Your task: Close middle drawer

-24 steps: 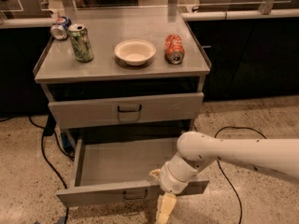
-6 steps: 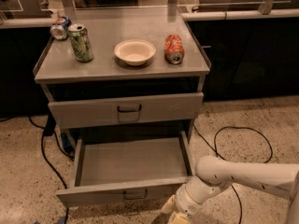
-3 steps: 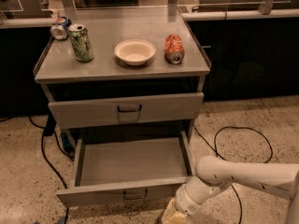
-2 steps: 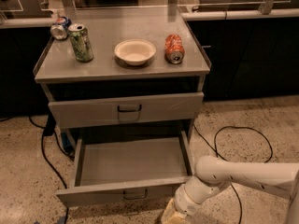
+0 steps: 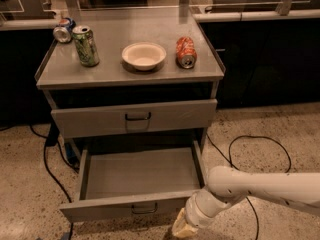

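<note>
The middle drawer [image 5: 100,209] of the grey metal cart [image 5: 65,74] is pulled far out and is empty inside. Its low flat front carries a small dark loop handle [image 5: 144,210]. My gripper [image 5: 183,227] is at the bottom of the camera view, low in front of the drawer's front panel at its right end, to the right of the handle. The white arm [image 5: 260,186] reaches in from the right. Whether the gripper touches the front panel cannot be told.
A closed drawer with a taller front [image 5: 165,115] sits above the open one. On the cart top stand a green can [image 5: 86,46], a white bowl [image 5: 144,55], an orange can lying down [image 5: 186,52] and another can [image 5: 63,30]. Black cables [image 5: 260,144] lie on the floor on both sides.
Since 8 s ago the arm has dropped from over the drawer's front right corner to low in front of it. Over the last second the gripper edged slightly left. The drawer has not moved.
</note>
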### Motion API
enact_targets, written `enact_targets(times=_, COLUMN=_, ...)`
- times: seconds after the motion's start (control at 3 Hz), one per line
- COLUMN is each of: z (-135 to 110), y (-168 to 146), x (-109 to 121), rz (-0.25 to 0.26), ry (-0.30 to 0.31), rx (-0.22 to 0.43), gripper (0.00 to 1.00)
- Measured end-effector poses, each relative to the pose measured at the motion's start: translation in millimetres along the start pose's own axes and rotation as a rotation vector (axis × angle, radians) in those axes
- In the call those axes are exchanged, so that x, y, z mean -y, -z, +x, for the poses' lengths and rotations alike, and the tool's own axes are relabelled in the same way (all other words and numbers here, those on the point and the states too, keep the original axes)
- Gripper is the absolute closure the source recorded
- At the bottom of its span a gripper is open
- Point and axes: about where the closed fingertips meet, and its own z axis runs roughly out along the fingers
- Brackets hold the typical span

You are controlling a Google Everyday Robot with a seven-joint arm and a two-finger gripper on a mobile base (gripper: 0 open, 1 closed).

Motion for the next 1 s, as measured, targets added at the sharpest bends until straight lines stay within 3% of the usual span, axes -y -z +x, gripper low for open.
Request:
enact_targets(times=0.33, z=-5.5, y=7.2, x=3.5, rz=0.051, ry=0.016, rx=-0.029, gripper=1.00)
enact_targets(times=1.0, z=2.1, y=-3.9, x=10.9, rz=-0.003, ry=0.056, rx=0.028, gripper=1.00)
